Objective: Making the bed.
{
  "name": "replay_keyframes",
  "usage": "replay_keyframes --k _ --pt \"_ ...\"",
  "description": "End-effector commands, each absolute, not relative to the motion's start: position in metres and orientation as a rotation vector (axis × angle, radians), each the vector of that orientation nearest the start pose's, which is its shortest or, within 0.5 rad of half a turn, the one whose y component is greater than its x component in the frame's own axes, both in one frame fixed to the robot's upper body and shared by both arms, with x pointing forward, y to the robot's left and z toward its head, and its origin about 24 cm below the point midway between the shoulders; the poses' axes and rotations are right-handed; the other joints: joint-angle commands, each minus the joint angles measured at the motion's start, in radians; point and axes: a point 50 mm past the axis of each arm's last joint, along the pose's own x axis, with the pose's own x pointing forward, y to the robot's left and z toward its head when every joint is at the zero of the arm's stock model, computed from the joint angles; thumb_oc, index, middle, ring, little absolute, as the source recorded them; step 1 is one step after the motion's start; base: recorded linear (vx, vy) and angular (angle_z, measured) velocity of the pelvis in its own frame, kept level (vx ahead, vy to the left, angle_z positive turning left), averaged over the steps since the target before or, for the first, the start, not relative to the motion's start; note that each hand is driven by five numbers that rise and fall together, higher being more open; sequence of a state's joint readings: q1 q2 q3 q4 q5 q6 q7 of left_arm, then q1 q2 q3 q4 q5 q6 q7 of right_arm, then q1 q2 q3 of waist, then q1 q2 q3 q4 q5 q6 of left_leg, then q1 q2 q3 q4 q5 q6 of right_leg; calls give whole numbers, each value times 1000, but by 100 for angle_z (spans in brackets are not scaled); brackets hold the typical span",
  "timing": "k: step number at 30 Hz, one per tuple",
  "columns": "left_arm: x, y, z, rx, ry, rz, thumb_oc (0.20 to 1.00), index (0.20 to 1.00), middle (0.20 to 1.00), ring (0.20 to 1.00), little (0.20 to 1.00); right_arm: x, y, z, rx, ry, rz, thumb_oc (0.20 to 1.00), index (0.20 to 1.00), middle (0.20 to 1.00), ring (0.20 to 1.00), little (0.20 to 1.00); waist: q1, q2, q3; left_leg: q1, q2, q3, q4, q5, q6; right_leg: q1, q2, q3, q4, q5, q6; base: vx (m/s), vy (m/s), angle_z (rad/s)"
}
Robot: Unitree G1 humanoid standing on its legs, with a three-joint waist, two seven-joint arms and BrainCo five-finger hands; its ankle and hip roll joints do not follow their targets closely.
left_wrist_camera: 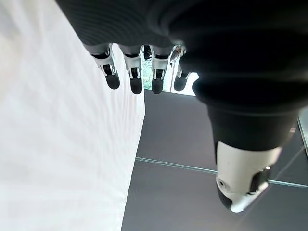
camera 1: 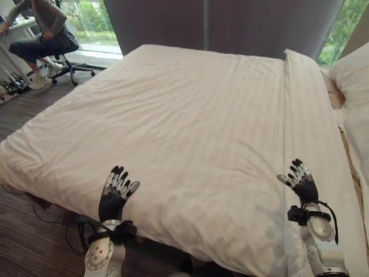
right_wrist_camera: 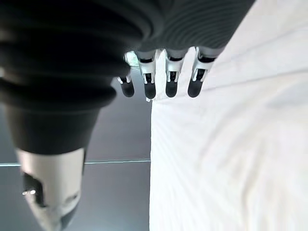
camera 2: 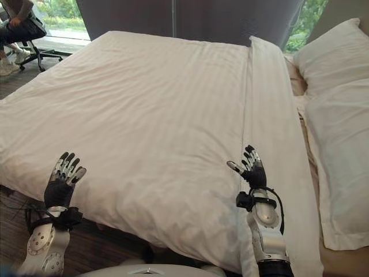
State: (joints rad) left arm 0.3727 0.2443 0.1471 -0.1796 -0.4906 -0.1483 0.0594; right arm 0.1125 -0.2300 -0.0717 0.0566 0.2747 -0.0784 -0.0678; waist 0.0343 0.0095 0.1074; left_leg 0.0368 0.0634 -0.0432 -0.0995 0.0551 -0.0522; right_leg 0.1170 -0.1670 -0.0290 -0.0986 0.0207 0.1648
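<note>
- Left eye view shows me the white duvet (camera 1: pixel 173 127) spread flat over the bed, its folded band (camera 1: pixel 305 127) at the right, near the pillows (camera 2: pixel 337 115).
- My left hand (camera 1: pixel 115 190) and right hand (camera 1: pixel 300 180) hover at the near edge, fingers straight and spread, holding nothing.
- I judge the smoothing step is next: lower both palms on the cover.

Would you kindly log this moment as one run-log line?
left hand: open, over duvet edge | right hand: open, over duvet | pillows: at head
</note>
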Motion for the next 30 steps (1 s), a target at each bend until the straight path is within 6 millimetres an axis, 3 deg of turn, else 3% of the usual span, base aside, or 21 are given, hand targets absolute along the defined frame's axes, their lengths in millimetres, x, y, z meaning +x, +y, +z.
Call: replay_keyframes --k 1,4,5,7,10,12,14,15,16,18,19,21,22,23,24,25,26,27,30 --pt "170 262 60 -102 -145 300 1000 1000 1000 1000 1000 239 -219 49 26 -82 -125 1000 1000 1000 1000 1000 19 -29 -16 63 -11 25 12 -123 15 -126 -42 26 12 37 9 81 -200 0" --pt "169 263 57 -109 -137 310 1000 1000 1000 1000 1000 239 -218 54 -27 -98 -104 1000 1000 1000 1000 1000 18 -17 -20 49 3 14 12 -112 4 -121 -30 15 11 21 -1 68 -189 8" --pt "167 265 57 -104 -137 332 1000 1000 1000 1000 1000 242 -223 67 -219 -140 -96 1000 1000 1000 1000 1000 25 -6 -19 36 18 4 12 -103 -6 -118 -20 4 11 3 -12 48 -135 21" --pt "168 268 58 -105 -153 357 1000 1000 1000 1000 1000 246 -224 77 -287 -176 -93 1000 1000 1000 1000 1000 31 4 -20 25 38 -11 12 -93 -22 -116 -4 -5 11 -13 -24 77 -223 23" --pt "169 271 63 -105 -182 389 1000 1000 1000 1000 1000 257 -217 92 -296 -244 -82 1000 1000 1000 1000 1000 51 14 -7 10 79 -26 20 -70 -44 -108 34 -21 11 -45 -52 65 -254 19" --pt "176 268 70 -111 -216 375 1000 1000 1000 1000 1000 264 -214 106 -219 -319 -92 1000 1000 1000 1000 1000 78 5 57 -84 83 -48 139 -49 -60 -100 38 -51 11 -54 -75 -141 -264 17" --pt "182 265 73 -122 -232 361 1000 1000 1000 1000 1000 267 -217 109 -184 -329 -107 1000 1000 1000 1000 1000 71 0 75 -149 71 -40 206 -42 -54 -101 28 -91 11 -58 -77 -138 -106 60" --pt "191 256 74 -154 -247 320 1000 1000 1000 1000 1000 270 -216 113 -118 -345 -120 1000 1000 1000 1000 1000 67 -10 87 -173 62 62 250 -70 -29 -91 18 -154 11 -68 -82 -83 -100 105" --pt "191 254 75 -169 -253 305 1000 1000 1000 1000 1000 270 -215 116 -84 -363 -124 1000 1000 1000 1000 1000 67 -17 88 -191 45 91 292 -92 -13 -90 11 -175 11 -64 -82 -70 -111 122" --pt "189 250 69 -204 -225 283 1000 1000 1000 1000 1000 265 -220 114 -41 -362 -158 1000 1000 1000 1000 1000 54 -11 64 -143 34 179 235 -121 9 -70 20 -223 11 -81 -85 71 31 111" --pt "189 249 66 -207 -204 267 1000 1000 1000 1000 1000 261 -223 113 -45 -359 -175 1000 1000 1000 1000 1000 58 -18 53 -125 4 172 193 -124 27 -83 14 -248 56 -79 -88 88 94 119" --pt "188 249 66 -207 -203 267 1000 1000 1000 1000 1000 260 -223 113 -45 -359 -175 1000 1000 1000 1000 1000 56 -19 50 -126 2 171 191 -122 28 -87 12 -249 61 -82 -88 41 52 95" --pt "194 249 63 -193 -180 252 1000 1000 1000 1000 1000 255 -230 112 -86 -356 -210 1000 1000 1000 1000 1000 50 -19 41 -98 -8 146 135 -117 44 -143 -5 -287 204 -95 -67 52 30 41" --pt "194 249 63 -193 -180 252 1000 1000 1000 1000 1000 255 -230 112 -86 -356 -210 1000 1000 1000 1000 1000 50 -19 41 -98 -8 146 135 -117 44 -143 -5 -287 204 -95 -67 79 86 66" --pt "197 250 65 -166 -183 250 1000 1000 1000 1000 1000 252 -225 118 -74 -394 -196 1000 1000 1000 1000 1000 23 -9 50 -75 -22 111 77 -99 58 -222 -33 -259 384 -92 -28 22 67 106" --pt "201 249 66 -160 -188 247 1000 1000 1000 1000 1000 252 -225 118 -73 -401 -205 1000 1000 1000 1000 1000 9 -1 54 -64 -29 89 46 -84 60 -258 -24 -210 448 -83 -4 10 68 115" --pt "202 249 66 -160 -189 247 1000 1000 1000 1000 1000 252 -225 118 -73 -402 -205 1000 1000 1000 1000 1000 11 -1 53 -68 -28 90 44 -79 61 -263 -23 -209 448 -79 -5 -20 -10 68" --pt "204 248 68 -151 -196 242 1000 1000 1000 1000 1000 252 -223 118 -69 -402 -206 1000 1000 1000 1000 1000 2 7 54 -60 -31 69 23 -70 60 -282 0 -153 475 -86 2 -18 -46 11" --pt "208 243 74 -160 -222 207 1000 1000 1000 1000 1000 250 -221 115 -103 -394 -209 1000 1000 1000 1000 1000 -13 18 45 -65 -48 -14 12 -52 50 -263 28 -6 464 -124 -27 5 -122 62"
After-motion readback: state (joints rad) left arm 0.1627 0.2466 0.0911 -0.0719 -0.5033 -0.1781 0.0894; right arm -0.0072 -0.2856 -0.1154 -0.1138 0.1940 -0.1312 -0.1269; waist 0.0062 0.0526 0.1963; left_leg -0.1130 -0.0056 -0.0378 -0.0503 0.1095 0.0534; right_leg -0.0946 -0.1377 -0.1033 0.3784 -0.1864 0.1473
